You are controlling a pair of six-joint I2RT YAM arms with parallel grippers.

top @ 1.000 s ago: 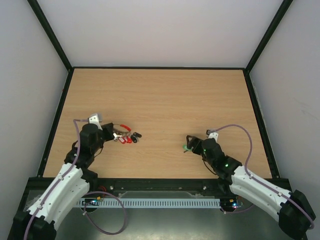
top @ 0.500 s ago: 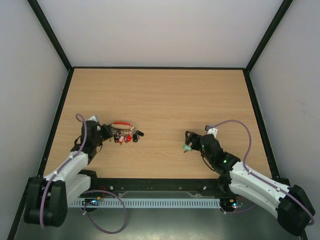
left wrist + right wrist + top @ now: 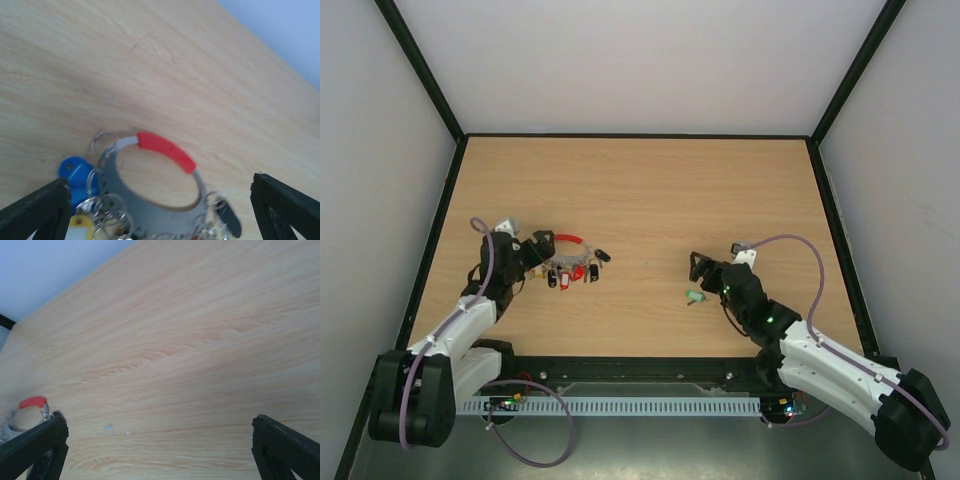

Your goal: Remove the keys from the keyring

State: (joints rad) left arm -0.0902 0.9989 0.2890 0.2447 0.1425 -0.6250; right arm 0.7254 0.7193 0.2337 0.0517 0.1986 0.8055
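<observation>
The keyring lies on the desk right in front of the left tool. In the left wrist view, that tool's two fingers sit far apart on either side of the keyring. Neither finger appears to touch it, so the tool is spread and holds nothing. It looks spread this way because the fingers have just let go of the keyring.

The keyring is a thin silvery loop with a red sleeve along its far arc and a flat grey band along the near arc. The keys bunch on its near side, each on its own small split ring. A blue tag, a yellow one, a red one and black ones can be made out.

Well to the right of the keyring, a single green key lies loose on the desk, which suggests it is already off. The right tool hangs just beyond this key, fingers spread and empty.
</observation>
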